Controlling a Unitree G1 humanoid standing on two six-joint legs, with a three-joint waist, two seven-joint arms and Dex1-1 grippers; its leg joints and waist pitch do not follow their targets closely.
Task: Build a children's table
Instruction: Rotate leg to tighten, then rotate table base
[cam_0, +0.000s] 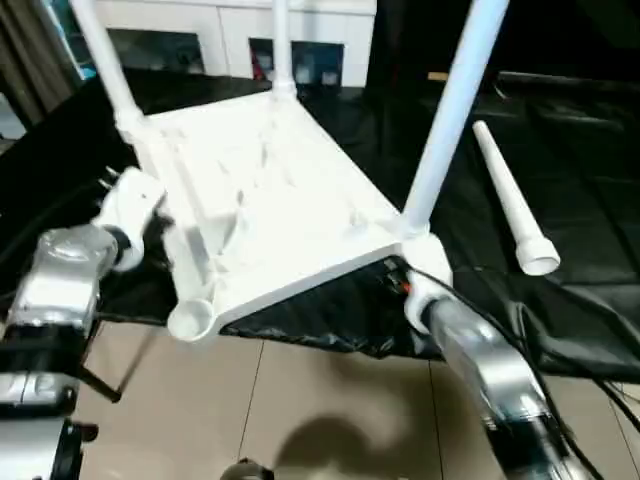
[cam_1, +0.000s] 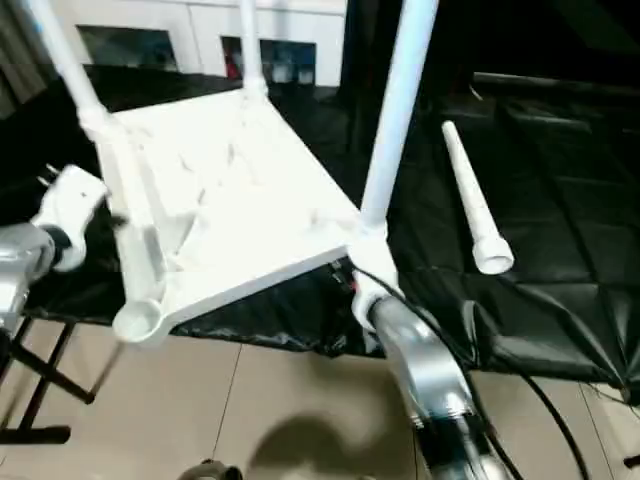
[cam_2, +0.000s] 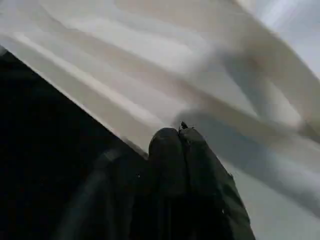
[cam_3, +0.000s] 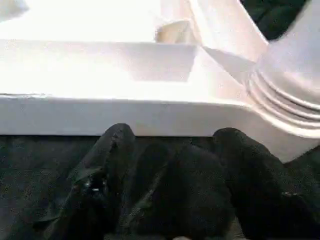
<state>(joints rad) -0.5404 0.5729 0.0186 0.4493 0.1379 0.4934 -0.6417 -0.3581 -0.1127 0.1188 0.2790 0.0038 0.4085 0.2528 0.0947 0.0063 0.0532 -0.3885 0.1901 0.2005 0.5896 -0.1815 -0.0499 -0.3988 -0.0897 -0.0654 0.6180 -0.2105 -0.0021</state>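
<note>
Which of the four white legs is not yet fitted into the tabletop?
The leg lying loose on the black sheet, right of the upturned tabletop; the other three stand upright in corner sockets.

the left end effector (cam_2: 180, 136) rises from the lower edge with its two black fingers (cam_2: 167, 155) pressed together, no gap between them at the tips. the tips sit right at the long pale edge of the children's table (cam_2: 165, 65), close enough that contact cannot be told apart from a near miss. the white plastic runs slantwise across the view, showing soft ridges and a grey shadow band beside the fingers. on the other side of that edge lies the dark sheet of the desk (cam_2: 45, 150), black and without detail. the white surface is blurred, so its ribs are hard to make out.
</note>
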